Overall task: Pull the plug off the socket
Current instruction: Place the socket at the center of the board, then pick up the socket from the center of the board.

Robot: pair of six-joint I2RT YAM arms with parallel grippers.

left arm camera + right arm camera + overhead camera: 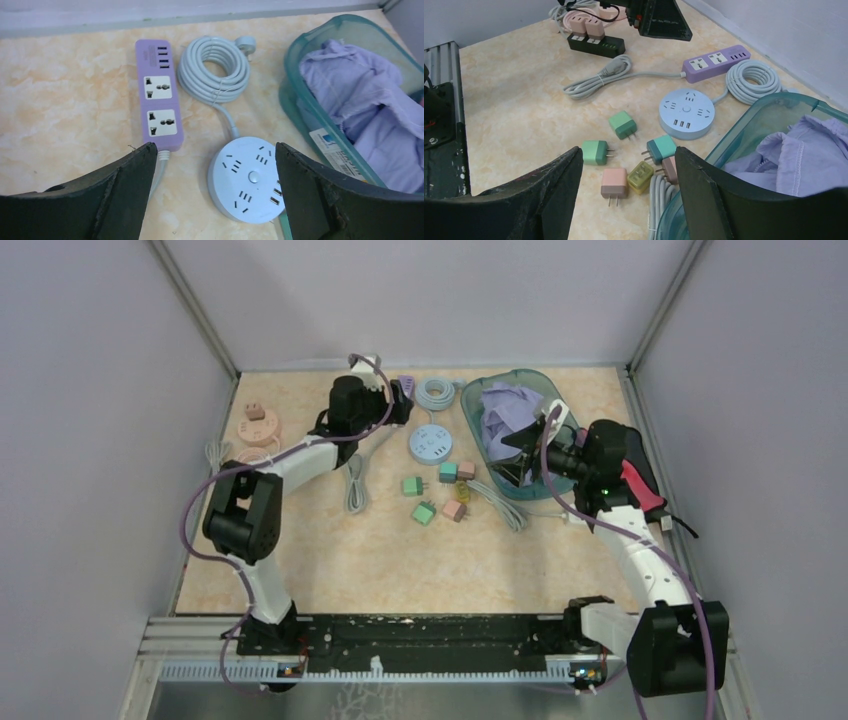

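Two pink plugs point(589, 27) sit plugged into a black power strip point(596, 44) at the far left, seen in the right wrist view. A third pink plug point(255, 412) stands on a round pink socket point(255, 432). My left gripper point(400, 400) is open and empty, its jaws wide apart above a purple power strip point(160, 105) and a round pale-blue socket point(247, 180); both have no plugs in them. It also shows in its own wrist view point(216, 150). My right gripper point(522, 450) is open and empty at the basket's near-left rim, and shows in the right wrist view point(629, 155).
A teal basket point(470, 405) with purple cloth stands at the back right. Several loose plugs, green point(623, 124), teal point(661, 148), pink point(614, 182) and yellow point(640, 176), lie mid-table. A coiled white cable point(215, 67) lies behind the round socket, and a grey cable bundle point(594, 82) to its left.
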